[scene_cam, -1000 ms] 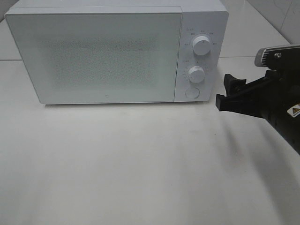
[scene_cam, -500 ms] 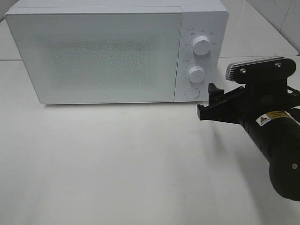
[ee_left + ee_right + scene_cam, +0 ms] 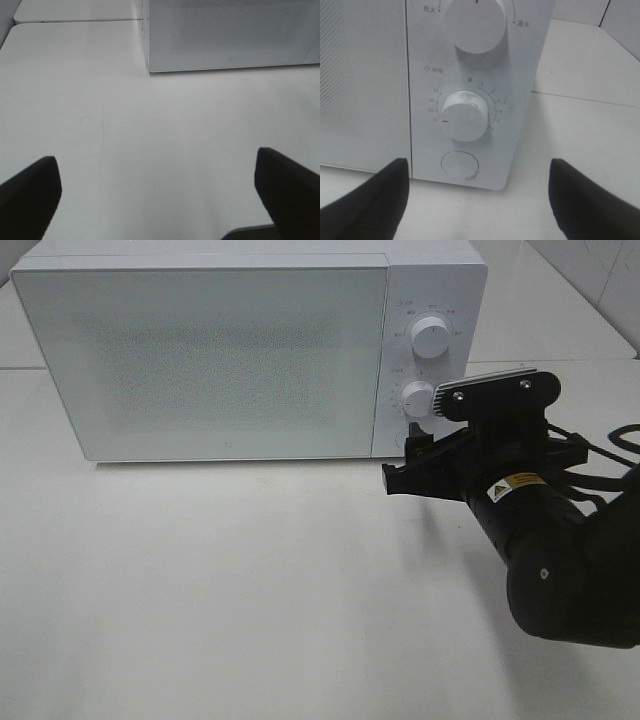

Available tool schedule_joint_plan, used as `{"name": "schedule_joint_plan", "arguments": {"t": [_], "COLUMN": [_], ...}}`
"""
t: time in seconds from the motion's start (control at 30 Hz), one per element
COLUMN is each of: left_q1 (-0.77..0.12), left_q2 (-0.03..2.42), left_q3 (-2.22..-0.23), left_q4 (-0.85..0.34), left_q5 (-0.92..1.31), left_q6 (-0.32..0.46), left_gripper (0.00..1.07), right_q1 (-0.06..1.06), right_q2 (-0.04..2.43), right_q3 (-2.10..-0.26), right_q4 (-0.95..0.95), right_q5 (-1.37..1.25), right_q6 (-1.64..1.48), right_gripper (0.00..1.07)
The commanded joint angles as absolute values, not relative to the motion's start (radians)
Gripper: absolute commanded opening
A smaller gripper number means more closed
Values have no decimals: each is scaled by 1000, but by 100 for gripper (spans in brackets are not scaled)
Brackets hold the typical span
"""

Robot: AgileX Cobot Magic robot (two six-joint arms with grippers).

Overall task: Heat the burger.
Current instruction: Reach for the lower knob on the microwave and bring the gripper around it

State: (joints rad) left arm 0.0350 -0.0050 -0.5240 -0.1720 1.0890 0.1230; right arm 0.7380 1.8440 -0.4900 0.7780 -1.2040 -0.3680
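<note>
**Right gripper moving toward the microwave's controls, no burger in sight**

So the right gripper [image 3: 402, 462] is still short of and closing in on the control panel of the white microwave [image 3: 230, 360]. Its jaws are spread apart with nothing between them. In its wrist view, the round button [image 3: 460, 165] is dead ahead between the two fingers. The lower knob [image 3: 465, 116] is just above that, and the upper knob [image 3: 472, 22] is higher again.

The left gripper [image 3: 157, 200] is hanging back, well short of the microwave's front corner. Its jaws are wide open with only bare white table [image 3: 125, 125] ahead of them, so it isn't holding anything either.

As for the burger, I honestly can't tell where it is. The microwave door [image 3: 200, 360] is shut, and its dotted panel doesn't let you see through.
</note>
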Motion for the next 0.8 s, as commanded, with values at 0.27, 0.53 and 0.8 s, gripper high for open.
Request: {"name": "schedule_joint_plan", "arguments": {"t": [0.27, 0.53, 0.8], "left_q1": [34, 34, 34], "left_q2": [-27, -27, -27], "left_q3": [-521, -521, -521], "left_q4": [-179, -179, -179], "left_q5": [1074, 1074, 1074], "left_q6": [122, 122, 122], "left_gripper": [100, 100, 100], "right_q1": [735, 703, 675], "right_q2": [1907, 1965, 2013], "right_q3": [-592, -665, -731], "right_q4": [760, 757, 755], "right_q5": [-1313, -1309, -1292], "right_q6": [-333, -310, -312], "right_gripper": [75, 75, 75]}}
